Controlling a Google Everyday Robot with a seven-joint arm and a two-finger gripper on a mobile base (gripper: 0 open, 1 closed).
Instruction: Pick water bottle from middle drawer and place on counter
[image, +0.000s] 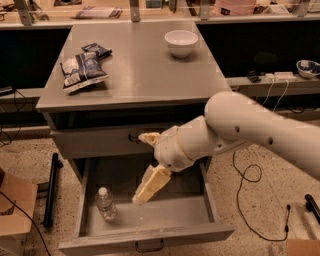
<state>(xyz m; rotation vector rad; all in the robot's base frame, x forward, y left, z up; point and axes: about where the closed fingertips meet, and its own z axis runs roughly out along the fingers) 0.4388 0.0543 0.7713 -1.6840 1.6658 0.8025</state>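
The water bottle (106, 204), clear with a white cap, rests on the floor of the open middle drawer (150, 234), at its left side. My gripper (141, 169) hangs over the drawer's middle, to the right of the bottle and above it, not touching it. Its cream fingers (151, 184) are spread apart and hold nothing; one points down into the drawer, the other sits up by the drawer front above. The grey counter (145, 75) is the cabinet top above the drawers.
A white bowl (181, 42) stands at the counter's back right and two snack bags (82, 69) lie at its left. The shut upper drawer front (95, 144) is just above the gripper. Cardboard box (15, 210) and cables lie on the floor.
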